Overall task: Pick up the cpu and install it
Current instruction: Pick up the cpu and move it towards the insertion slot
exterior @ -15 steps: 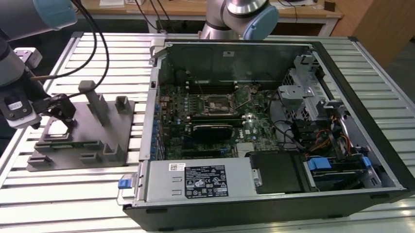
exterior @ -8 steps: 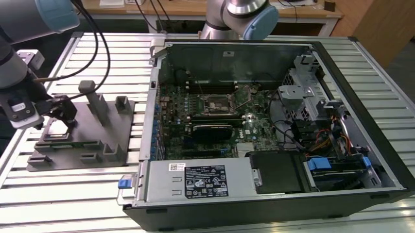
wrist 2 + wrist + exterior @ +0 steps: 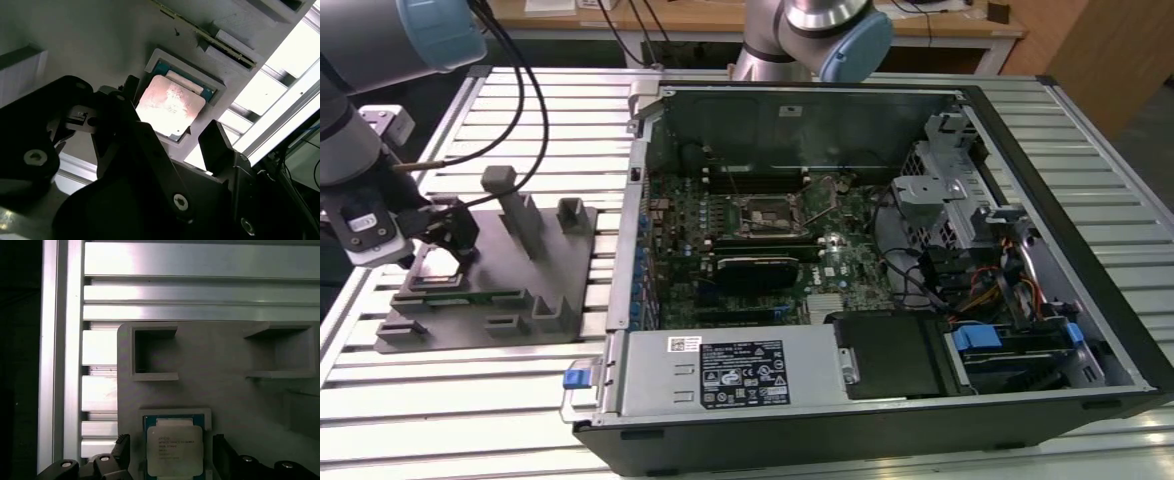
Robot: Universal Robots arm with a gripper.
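Observation:
The cpu (image 3: 175, 450) is a flat square chip with a silvery top and a green rim. It lies in a shallow square pocket of the grey holder plate (image 3: 225, 390), also seen as cpu (image 3: 170, 107) in the second wrist view. My gripper (image 3: 171, 456) hovers just over it, open, with one black finger (image 3: 123, 447) on each side of the chip and a gap to its edges. In the exterior view the gripper (image 3: 443, 238) is at the exterior view's left, over the holder plate (image 3: 494, 295). The motherboard socket (image 3: 767, 212) sits inside the open computer case.
The open computer case (image 3: 854, 250) takes up the middle and the exterior view's right, with drive bays, cables and a power supply (image 3: 727, 372). Grey posts (image 3: 520, 215) stand up from the holder plate beside the gripper. Everything rests on a slatted aluminium table (image 3: 480, 420).

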